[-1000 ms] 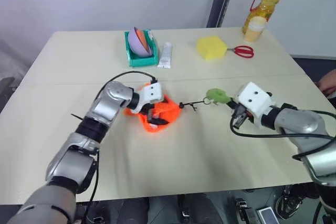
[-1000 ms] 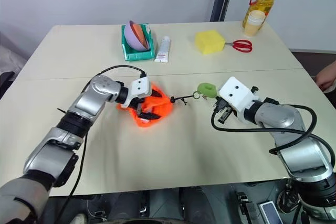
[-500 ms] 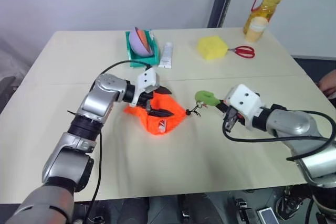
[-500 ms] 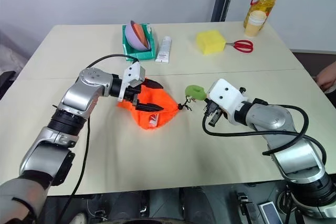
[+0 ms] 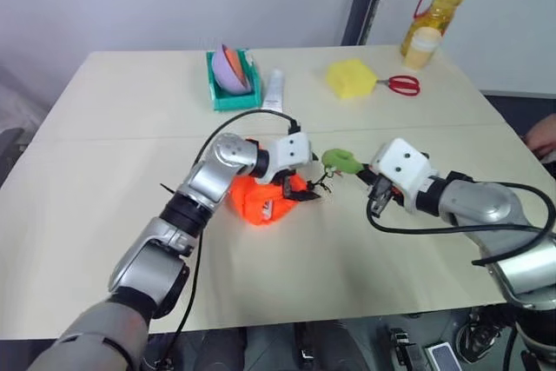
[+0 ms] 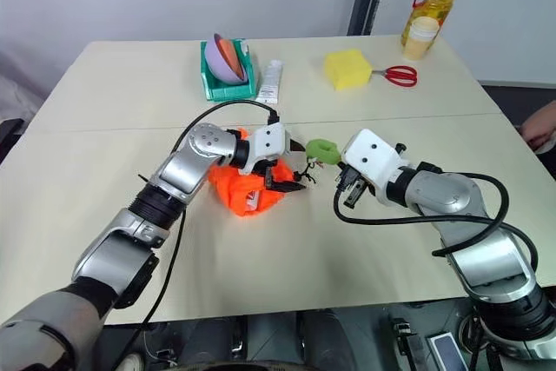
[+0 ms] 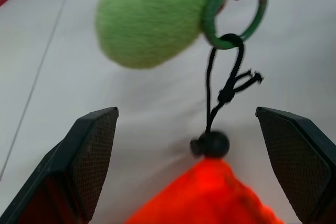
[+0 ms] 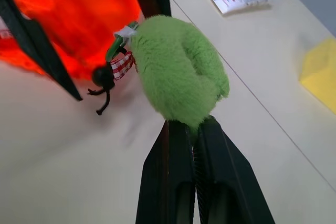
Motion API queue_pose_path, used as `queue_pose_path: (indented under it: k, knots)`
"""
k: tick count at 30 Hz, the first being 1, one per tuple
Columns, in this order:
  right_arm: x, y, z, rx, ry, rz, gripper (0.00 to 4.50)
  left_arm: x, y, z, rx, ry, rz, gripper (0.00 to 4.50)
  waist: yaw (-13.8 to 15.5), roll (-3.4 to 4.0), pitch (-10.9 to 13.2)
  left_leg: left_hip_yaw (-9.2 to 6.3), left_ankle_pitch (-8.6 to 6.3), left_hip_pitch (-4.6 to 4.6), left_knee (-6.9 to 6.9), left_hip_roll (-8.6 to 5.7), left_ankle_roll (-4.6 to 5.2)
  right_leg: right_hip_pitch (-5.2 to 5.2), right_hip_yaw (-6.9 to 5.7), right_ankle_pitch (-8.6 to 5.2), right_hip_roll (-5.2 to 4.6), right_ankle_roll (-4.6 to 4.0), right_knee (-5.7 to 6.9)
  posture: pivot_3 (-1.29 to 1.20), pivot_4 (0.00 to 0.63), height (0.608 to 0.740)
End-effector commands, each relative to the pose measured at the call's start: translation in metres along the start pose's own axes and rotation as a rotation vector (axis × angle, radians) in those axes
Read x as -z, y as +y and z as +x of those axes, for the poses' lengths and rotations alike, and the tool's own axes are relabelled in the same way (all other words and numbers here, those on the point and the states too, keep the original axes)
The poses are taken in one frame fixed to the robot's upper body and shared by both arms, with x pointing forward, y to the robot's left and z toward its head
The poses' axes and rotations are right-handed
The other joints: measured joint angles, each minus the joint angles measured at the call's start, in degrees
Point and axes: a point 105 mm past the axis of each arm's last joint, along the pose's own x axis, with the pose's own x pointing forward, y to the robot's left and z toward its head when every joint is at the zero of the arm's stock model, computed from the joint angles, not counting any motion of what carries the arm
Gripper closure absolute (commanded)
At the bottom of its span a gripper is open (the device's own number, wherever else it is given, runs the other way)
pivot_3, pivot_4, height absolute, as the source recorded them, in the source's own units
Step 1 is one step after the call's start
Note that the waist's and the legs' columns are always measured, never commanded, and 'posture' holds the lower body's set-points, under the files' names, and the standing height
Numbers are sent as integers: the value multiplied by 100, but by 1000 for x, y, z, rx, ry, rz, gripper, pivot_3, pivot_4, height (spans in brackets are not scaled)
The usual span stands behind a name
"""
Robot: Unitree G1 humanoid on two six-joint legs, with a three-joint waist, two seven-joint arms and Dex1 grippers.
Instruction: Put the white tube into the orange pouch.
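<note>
My right gripper (image 8: pixel 191 129) pinches the green charm (image 8: pixel 178 74); my left gripper (image 7: pixel 194 135) gapes over the orange pouch (image 5: pixel 261 200) mid-table. Soft, floppy fabric, so I'd grab its drawstring edge.

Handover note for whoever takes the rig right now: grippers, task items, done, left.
Left gripper: fingers wide open, empty, at the cord end of the orange pouch.
Right gripper: shut on the green charm, holding it off the table; its black cord runs to the pouch.
Pouch lies mid-table, crumpled.
White tube: it lies beside the teal bin.
Left: put the tube in the pouch.
</note>
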Motion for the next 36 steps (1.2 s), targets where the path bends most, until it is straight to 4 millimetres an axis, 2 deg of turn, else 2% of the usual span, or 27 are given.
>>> queue_pose_path:
  k: [1, 23, 25, 29, 36]
  knots:
    - [-10, -4, -4, 33, -32, -31, 4500, -3, 4, 3, -20, 16, 37, 43, 10, 0, 0, -1, 0, 1, 0, 0, 0, 0, -1, 0, 1, 0, 0, 0, 150, 726]
    - [4, -10, -3, 70, 12, -18, 4500, 7, -6, 9, 14, 40, 14, 43, 25, 0, 0, 0, 0, -2, 0, -2, 1, 0, 0, 0, -2, 0, -1, 0, 150, 726]
    - [4, -11, -3, 73, 12, -19, 4500, 9, -7, 9, 20, 46, 15, 875, 25, 0, 0, 0, 0, -2, 0, -2, 1, 0, 0, 0, -2, 0, -1, 0, 150, 726]
    - [3, -12, -3, 77, 8, -21, 4500, 12, -7, 10, 19, 63, 14, 2839, 25, 0, 0, 0, 0, -2, 0, -2, 1, 0, -1, 0, -2, 0, -1, 0, 150, 726]
    - [3, -11, -4, 77, 7, -21, 4500, 13, -8, 12, 14, 58, 0, 2839, 26, 0, 0, 0, 0, -2, 0, -2, 1, 0, -1, 0, -2, 0, -1, 0, 150, 726]
